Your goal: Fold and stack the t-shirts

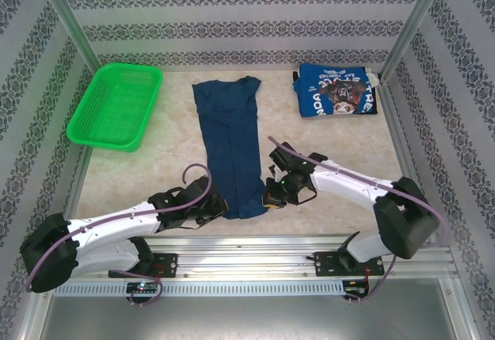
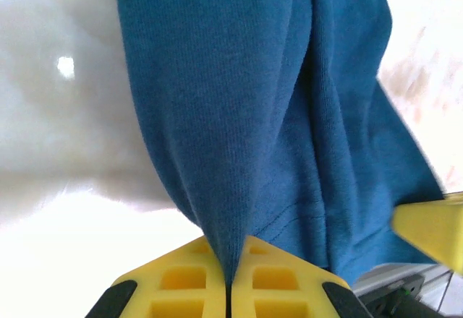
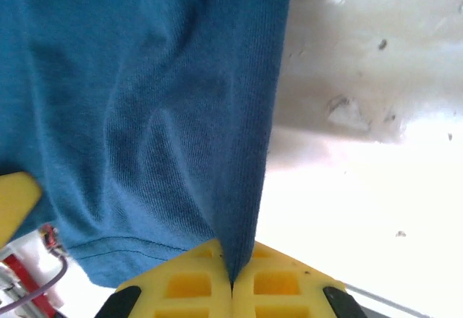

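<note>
Left claw (image 2: 228, 285), right claw (image 3: 231, 283), pinching shirt (image 1: 230, 147), layers unclear

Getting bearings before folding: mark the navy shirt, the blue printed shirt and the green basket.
dark navy cloth t-shirt (image 1: 228, 147): top view, mid body.
bright blue printed t-shirt (image 1: 340, 99): top view, dark print.
green plastic mesh basket (image 1: 104, 142): top view, near rim.

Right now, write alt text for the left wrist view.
The yellow-fingered left gripper is shut on the hem edge of a dark navy cloth t-shirt, which stretches away across a pale, glossy table.
</note>
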Controlling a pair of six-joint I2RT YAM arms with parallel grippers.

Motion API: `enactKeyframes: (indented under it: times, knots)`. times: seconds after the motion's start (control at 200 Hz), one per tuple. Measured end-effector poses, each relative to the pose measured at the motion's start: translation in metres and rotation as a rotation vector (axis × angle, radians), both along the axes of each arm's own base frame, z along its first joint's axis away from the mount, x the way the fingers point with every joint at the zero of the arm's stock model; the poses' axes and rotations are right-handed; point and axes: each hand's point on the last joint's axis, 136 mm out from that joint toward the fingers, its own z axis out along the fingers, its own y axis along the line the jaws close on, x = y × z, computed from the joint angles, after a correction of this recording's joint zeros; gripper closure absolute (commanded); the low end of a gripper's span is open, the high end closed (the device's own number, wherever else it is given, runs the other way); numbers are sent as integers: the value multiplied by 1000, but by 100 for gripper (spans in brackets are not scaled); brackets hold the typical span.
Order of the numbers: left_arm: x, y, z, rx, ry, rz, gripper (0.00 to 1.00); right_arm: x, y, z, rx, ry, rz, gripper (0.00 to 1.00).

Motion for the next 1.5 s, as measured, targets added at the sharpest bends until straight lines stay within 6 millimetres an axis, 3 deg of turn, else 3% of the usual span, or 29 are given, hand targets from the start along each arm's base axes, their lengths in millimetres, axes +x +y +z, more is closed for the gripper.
enactKeyframes:
  times: [0.135, 0.26, 0.365, 0.5, 0.594, 0.874, 1.169, 1.499]
  knots:
    - [-17, 7, 9, 8, 4, -26, 98, -12, -6, 16, 35, 2, -25, 100]
    - [-17, 21, 40, -22, -50, 18, 97, -14, -6, 31, 57, -5, -31, 100]
    - [-10, 22, 60, -57, -88, 46, 97, -2, -1, 45, 74, -12, -42, 100]
    - [2, 24, 58, -14, -68, 78, 97, 25, 8, 61, 87, -29, -61, 100]
    - [16, 32, 61, -2, -65, 124, 97, 45, 11, 70, 99, -40, -75, 100]
    - [75, 57, 95, -26, -106, 209, 97, 101, 30, 89, 121, -82, -50, 100]
    - [116, 77, 85, -20, -60, 212, 98, 153, 42, 81, 93, -81, -13, 100]
    - [169, 82, 76, -57, -52, 182, 97, 197, 34, 66, 38, -81, -25, 100]
